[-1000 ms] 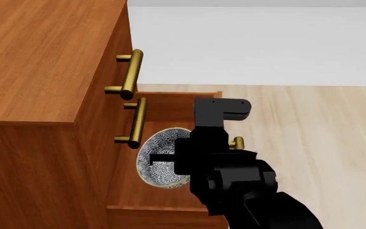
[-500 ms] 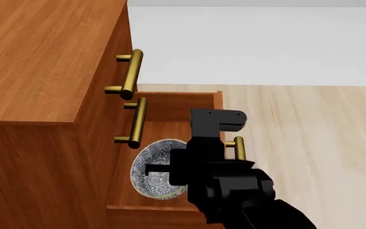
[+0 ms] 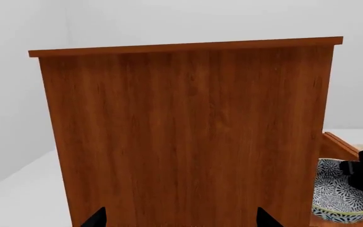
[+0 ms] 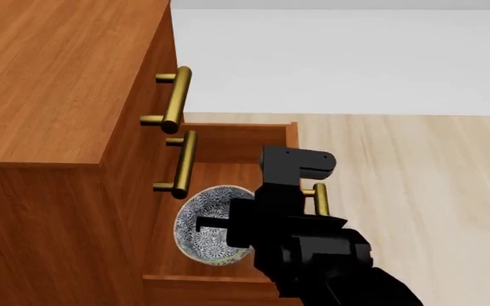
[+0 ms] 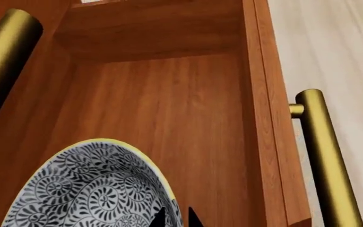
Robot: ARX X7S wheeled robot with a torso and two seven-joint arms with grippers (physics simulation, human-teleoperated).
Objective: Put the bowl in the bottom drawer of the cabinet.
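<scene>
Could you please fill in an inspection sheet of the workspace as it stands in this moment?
Surface: pale wooden tabletop, bare where visible.
Job's things: bowl over the pulled-out bottom drawer of the cabinet; whether it rests on the drawer floor cannot be told.
Clutter: nothing seen.
Grippers: right gripper shut on the bowl's rim; left gripper open, facing the cabinet's side.
Cables: nothing seen.
Surroundings: plain white wall.

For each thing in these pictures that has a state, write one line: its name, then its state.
bottom drawer: pulled open.
two upper drawers: shut.
bowl: inside the open drawer, tilted, rim gripped.
right hand: shut on the bowl's rim.
left hand: open, empty, facing the cabinet side.
</scene>
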